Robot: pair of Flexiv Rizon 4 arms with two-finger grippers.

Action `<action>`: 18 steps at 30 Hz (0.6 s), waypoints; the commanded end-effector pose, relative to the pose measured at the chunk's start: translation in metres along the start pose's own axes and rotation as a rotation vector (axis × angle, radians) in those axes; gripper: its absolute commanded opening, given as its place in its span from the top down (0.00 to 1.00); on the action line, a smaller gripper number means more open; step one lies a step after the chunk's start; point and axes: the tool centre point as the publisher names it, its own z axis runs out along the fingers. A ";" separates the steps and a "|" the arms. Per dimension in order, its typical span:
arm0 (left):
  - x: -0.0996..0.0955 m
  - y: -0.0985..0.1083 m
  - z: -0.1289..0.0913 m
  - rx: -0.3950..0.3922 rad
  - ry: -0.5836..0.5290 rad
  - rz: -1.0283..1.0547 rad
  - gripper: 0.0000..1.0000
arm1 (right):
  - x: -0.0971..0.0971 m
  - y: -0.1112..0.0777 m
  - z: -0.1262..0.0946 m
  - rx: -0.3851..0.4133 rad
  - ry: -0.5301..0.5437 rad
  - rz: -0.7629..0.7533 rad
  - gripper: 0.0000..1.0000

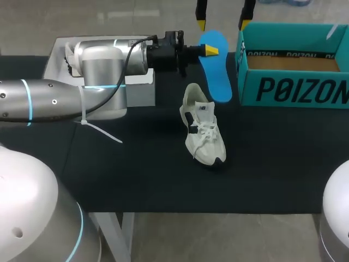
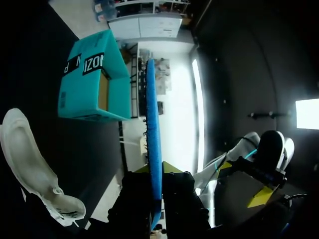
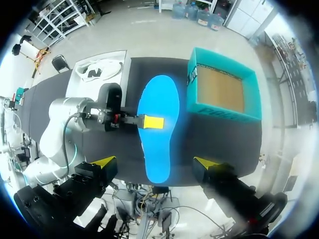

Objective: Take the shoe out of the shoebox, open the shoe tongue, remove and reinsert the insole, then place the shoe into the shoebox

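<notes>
Left gripper clamped on the blue insole, held above the table.
Right gripper hangs wide open over it; the pale shoe lies outside the teal shoebox.

This is a robotics lab bench. Two silver robot arms, the left arm and the right arm, stand at a table covered in black. A black cable runs loose along the left arm, which also wears a white zip tie.
</notes>
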 end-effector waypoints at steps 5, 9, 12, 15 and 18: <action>-0.001 -0.002 -0.002 0.003 0.001 -0.003 1.00 | 0.000 -0.003 0.000 -0.008 0.005 -0.005 0.00; -0.001 -0.001 -0.002 0.005 0.002 -0.006 1.00 | 0.001 -0.003 0.000 -0.009 0.006 -0.009 0.00; -0.001 -0.001 -0.002 0.003 0.004 -0.008 1.00 | 0.001 -0.003 0.000 -0.011 0.010 -0.009 0.00; -0.001 -0.001 -0.002 0.004 0.007 -0.009 1.00 | 0.000 -0.003 0.000 -0.020 0.031 -0.009 0.00; -0.001 -0.003 -0.004 -0.002 0.016 -0.011 1.00 | -0.001 -0.005 -0.001 -0.056 0.097 -0.001 0.00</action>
